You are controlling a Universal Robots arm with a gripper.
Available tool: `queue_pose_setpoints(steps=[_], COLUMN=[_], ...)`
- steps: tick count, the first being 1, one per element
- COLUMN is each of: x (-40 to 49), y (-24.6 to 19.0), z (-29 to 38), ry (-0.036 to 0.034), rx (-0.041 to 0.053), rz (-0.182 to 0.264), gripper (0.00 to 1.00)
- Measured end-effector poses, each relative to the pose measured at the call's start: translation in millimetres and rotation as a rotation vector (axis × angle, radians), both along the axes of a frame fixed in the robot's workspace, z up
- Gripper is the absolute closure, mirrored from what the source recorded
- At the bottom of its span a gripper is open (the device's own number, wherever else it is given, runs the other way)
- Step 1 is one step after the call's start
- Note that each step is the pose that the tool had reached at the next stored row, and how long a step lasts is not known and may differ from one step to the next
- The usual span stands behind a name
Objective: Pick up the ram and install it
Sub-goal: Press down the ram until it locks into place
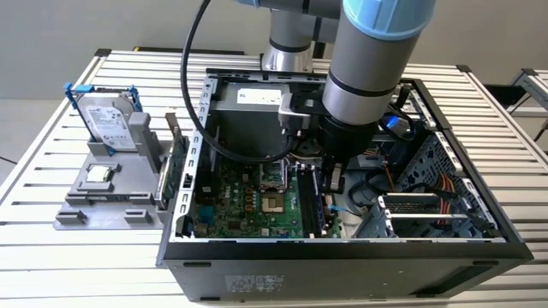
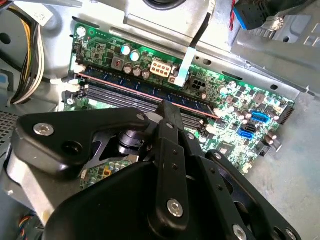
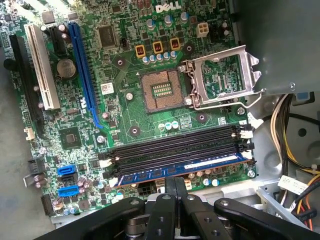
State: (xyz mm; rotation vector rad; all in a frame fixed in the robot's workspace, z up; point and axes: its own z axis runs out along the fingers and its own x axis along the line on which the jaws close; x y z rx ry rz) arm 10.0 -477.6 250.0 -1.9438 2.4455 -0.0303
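Black robot jaws point(image 3: 175, 192) pressed together sit atop the long dark-blue ram stick point(image 3: 180, 167), seating it in the black motherboard slot point(image 3: 175, 150); firm downward pressure seems needed.

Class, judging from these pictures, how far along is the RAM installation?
Done: the ram already lies along a black slot on the motherboard, inside the computer case. In hand: the gripper is directly over it. Whether it is fully seated cannot be told.

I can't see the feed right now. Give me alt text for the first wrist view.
The ram, a dark-blue stick, lies in the motherboard slot nearest the gripper, whose black fingertips sit at its middle. Three black slots beside it are bare, and the processor socket beyond stands open with its metal frame raised.
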Motion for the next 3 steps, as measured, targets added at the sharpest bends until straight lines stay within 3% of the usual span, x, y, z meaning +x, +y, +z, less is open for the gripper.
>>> queue_pose_setpoints(steps=[3], x=[0.0], y=[0.0], z=[0.1], ry=[0.0000], rx=[0.0000], rz=[0.000], gripper=[1.00])
